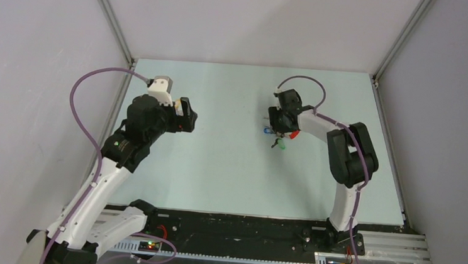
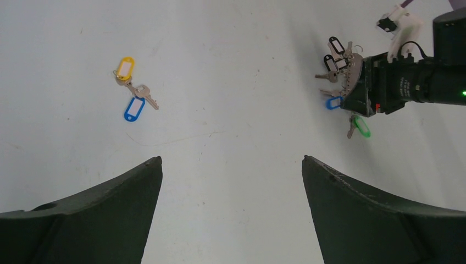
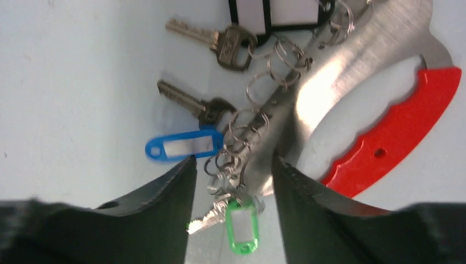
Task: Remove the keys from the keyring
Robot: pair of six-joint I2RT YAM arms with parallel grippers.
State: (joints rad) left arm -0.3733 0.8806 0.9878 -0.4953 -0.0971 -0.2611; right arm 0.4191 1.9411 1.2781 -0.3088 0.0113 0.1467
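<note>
- Right end effector (image 3: 233,165) unclenched, astride small rings (image 3: 222,164) of green-tagged key (image 3: 240,225), beside keyring (image 3: 351,71): grasp step.
- Left end effector (image 2: 231,165) released, idle.
- Next: clench, slide key off.

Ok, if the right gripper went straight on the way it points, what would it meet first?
Most likely the small split rings strung on the keyring, lying directly ahead of the right gripper, with the green-tagged key close by. Depth is unclear from the wrist view.

Looked down from high behind the near edge over the whole table (image 1: 228,169). Faced the keyring (image 2: 353,71) from afar at the left wrist, sat close over it at the right; shared it throughout.
</note>
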